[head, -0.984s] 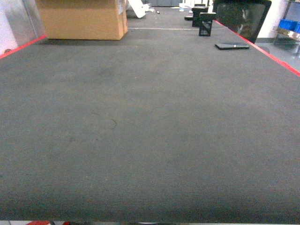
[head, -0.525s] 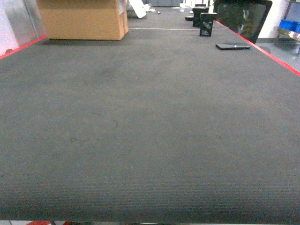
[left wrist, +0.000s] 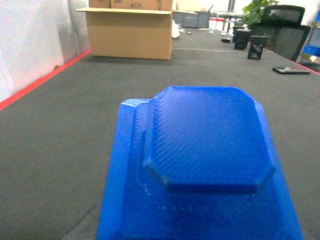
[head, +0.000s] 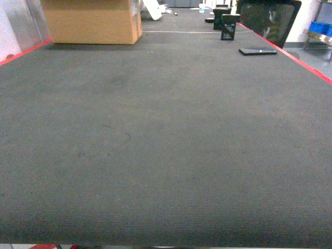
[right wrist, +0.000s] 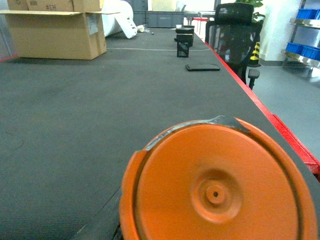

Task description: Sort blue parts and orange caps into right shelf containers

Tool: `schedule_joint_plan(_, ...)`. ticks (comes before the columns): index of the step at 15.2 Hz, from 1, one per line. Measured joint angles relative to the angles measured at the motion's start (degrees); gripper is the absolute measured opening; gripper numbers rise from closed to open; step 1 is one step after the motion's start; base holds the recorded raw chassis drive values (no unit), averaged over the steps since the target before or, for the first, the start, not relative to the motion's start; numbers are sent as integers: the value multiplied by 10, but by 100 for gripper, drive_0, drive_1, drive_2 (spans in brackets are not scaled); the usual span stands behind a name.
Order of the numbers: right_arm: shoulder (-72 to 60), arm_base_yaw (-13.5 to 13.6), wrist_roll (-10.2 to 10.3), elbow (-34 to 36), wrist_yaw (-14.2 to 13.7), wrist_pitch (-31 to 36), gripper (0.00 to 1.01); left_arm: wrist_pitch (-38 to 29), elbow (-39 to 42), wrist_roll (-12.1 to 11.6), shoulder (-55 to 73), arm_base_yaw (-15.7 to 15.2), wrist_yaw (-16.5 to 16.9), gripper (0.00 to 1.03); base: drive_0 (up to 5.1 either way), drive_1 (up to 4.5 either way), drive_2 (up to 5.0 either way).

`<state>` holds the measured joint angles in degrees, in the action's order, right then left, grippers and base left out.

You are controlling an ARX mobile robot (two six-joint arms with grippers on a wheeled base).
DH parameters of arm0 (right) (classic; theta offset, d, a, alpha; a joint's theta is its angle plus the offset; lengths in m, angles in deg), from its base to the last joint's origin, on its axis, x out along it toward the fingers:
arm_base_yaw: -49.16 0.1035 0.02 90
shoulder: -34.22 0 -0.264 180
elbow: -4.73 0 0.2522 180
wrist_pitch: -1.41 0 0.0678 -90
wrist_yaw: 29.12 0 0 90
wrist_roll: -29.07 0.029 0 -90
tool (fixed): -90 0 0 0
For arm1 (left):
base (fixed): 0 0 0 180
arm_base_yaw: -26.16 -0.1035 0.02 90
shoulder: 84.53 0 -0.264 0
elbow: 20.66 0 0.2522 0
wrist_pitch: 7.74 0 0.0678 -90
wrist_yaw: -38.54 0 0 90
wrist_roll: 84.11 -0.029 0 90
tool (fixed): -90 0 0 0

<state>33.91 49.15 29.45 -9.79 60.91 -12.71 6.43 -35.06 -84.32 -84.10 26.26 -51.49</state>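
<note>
Matt ribbed table mat [head: 166, 155], textured plastic blue part [left wrist: 210, 145], smooth orange cap [right wrist: 220, 190].

Blue part [left wrist: 207, 150] and orange cap [right wrist: 220, 185], close-up.

Warehouse/workshop floor: long grey-carpeted table [head: 166, 155] with red edging, open cardboard box [head: 91, 21], blue bins on metal shelf [right wrist: 302, 50], office chair [right wrist: 232, 35], bare concrete floor.
</note>
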Motion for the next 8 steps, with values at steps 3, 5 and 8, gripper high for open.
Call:
schedule_joint_plan(3, 0, 0, 0, 0, 0, 0, 44, 0, 0, 0, 0, 0, 0, 42, 0, 0, 0)
schedule_joint_plan(5, 0, 0, 0, 0, 0, 0, 44, 0, 0, 0, 0, -1, -1, 42, -181, -181, -181)
schedule_joint_plan(8, 0, 0, 0, 0, 0, 0, 44, 0, 0, 0, 0, -1, 0, 42, -181, -181, -181)
